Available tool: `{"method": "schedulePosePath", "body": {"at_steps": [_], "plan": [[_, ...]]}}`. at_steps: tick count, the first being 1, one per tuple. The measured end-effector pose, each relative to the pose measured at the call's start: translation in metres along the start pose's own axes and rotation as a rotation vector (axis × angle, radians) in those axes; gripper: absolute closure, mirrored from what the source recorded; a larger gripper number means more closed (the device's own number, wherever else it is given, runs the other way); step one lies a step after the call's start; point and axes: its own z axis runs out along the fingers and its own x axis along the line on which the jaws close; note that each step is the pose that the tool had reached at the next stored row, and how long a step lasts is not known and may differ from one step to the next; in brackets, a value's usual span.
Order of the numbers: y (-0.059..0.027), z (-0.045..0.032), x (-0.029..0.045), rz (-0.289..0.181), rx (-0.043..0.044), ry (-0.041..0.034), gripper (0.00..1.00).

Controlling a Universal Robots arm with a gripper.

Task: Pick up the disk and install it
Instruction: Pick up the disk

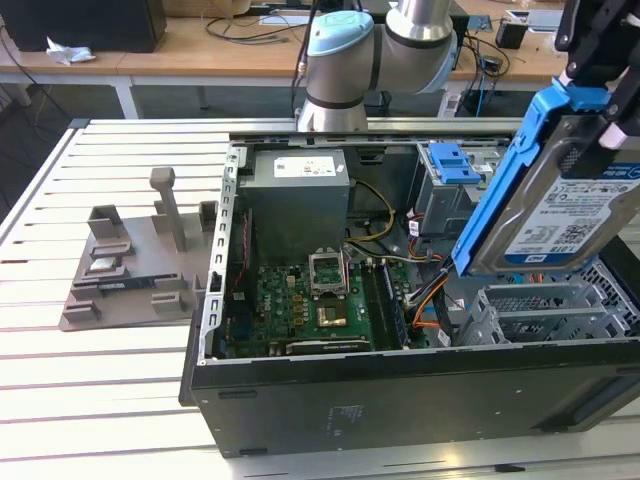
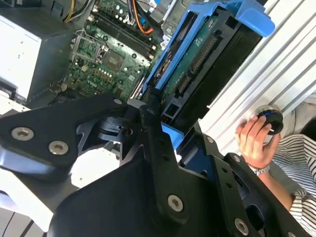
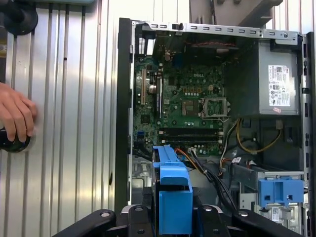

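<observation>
The disk (image 1: 565, 215), a silver hard drive with a blue-and-white label and blue rails, hangs tilted in the air over the open computer case (image 1: 400, 385), at the exterior view's right. My gripper (image 1: 598, 80) is shut on its upper end. In the second wrist view the black fingers (image 2: 148, 123) clamp the disk (image 2: 207, 59) by its blue rail, with the motherboard below. The first wrist view has the blue rail of the disk (image 3: 173, 195) edge-on between the fingers (image 3: 217, 217), above the case's lower bay area.
Inside the case sit a grey power-supply box (image 1: 297, 195), the motherboard (image 1: 310, 305) and a grey drive cage with a blue latch (image 1: 450, 165). A grey fixture (image 1: 130, 265) lies on the slatted table. A person's hand (image 3: 17, 116) rests on a black knob beside the case.
</observation>
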Motion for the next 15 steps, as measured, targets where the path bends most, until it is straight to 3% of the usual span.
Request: {"method": "schedulePosePath", "body": {"at_steps": [8, 15], "plan": [[-0.0134, 0.0123, 0.0013, 0.0, -0.0036, 0.0013, 0.64], [-0.0404, 0.0232, -0.0017, 0.002, -0.0126, 0.0051, 0.64]]}}
